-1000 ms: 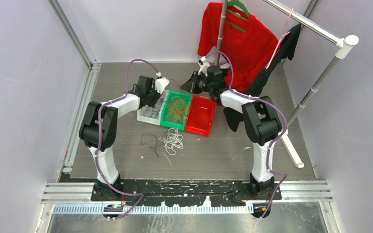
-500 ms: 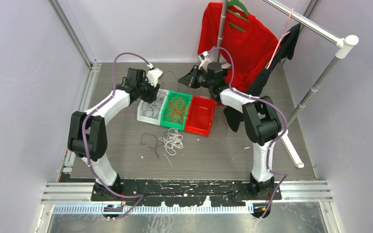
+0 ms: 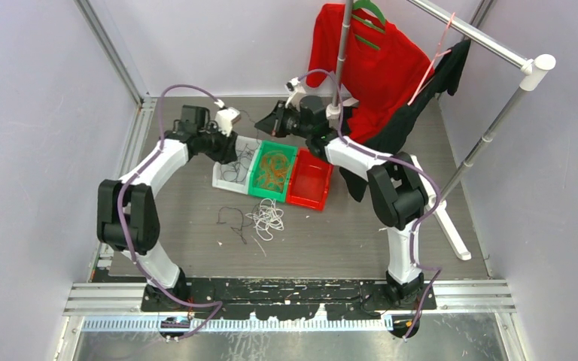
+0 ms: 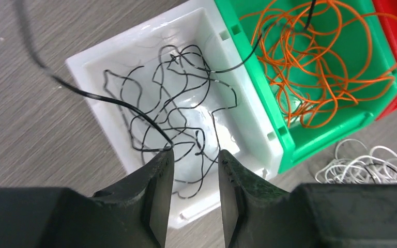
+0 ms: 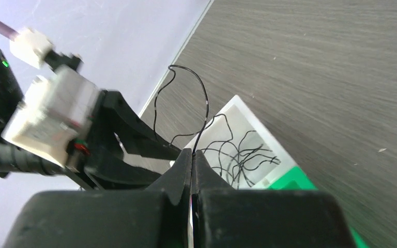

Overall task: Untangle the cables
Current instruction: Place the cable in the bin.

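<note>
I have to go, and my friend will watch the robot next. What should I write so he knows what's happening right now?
Left tool: open above the white bin, nothing between its fingers.
Right tool: shut on one black cable that loops up from its tips.
Where things are: black cables in the white bin, orange cables in the green bin, and the red bin looks empty. White cables and a black strand lie on the table in front of the bins.
Done: orange and most black sorted.
Left: place the held cable, then sort the table bunch.
</note>
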`<state>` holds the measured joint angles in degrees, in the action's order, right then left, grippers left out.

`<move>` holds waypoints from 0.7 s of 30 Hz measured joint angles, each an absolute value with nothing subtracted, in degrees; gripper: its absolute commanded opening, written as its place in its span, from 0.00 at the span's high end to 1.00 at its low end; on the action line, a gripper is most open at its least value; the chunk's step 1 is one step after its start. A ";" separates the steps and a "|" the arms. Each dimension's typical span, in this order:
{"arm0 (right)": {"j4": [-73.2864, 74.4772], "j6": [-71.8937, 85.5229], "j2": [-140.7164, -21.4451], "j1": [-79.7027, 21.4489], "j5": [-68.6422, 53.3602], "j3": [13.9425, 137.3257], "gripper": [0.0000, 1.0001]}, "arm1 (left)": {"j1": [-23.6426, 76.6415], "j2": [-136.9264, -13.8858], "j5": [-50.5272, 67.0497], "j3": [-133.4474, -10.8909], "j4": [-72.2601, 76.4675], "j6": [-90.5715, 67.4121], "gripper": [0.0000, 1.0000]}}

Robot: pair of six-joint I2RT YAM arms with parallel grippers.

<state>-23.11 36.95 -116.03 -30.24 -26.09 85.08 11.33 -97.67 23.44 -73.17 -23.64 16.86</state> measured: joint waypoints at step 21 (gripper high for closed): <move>0.86 19.97 -126.82 -44.38 4.14 99.42 0.99 | -1.67 -89.19 30.94 -76.05 -30.44 15.11 0.65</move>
